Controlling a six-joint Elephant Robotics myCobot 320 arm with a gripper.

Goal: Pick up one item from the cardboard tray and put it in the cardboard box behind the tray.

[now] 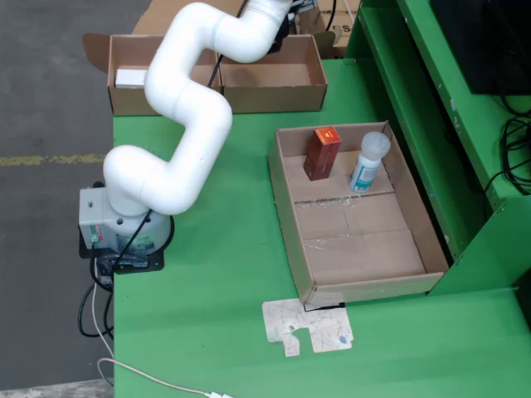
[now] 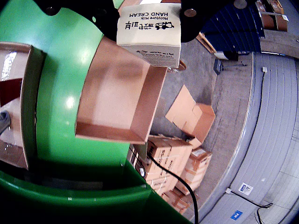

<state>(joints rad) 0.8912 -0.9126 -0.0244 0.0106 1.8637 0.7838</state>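
Right under my wrist lens, a small white carton [image 2: 149,32] printed "Moisture Milk HAND CREAM" is filling the top of the riding view. I am clenching my pincer [image 2: 149,11] on it, black pads pressing its two sides, and it is hanging over the open cardboard box [image 2: 119,100], a plain brown, matte, rectangular box with thin walls and a bare floor. That box is sitting on the glossy green table [image 2: 63,88], with grey concrete and stacked shipping cartons [image 2: 168,168] showing past its far edge.

From the still view, my smooth white arm [image 1: 187,124] is curving up from its grey base [image 1: 104,220] and reaching toward the two side-by-side boxes at the table's back edge; the hand itself is running out of that picture. On the right, the shallow cardboard tray [image 1: 290,207] is lying with taped seams across its floor. A reddish-brown carton [image 1: 322,152] is standing at the tray's far end, and a white bottle [image 1: 368,162] with a teal label is leaning just beside it.
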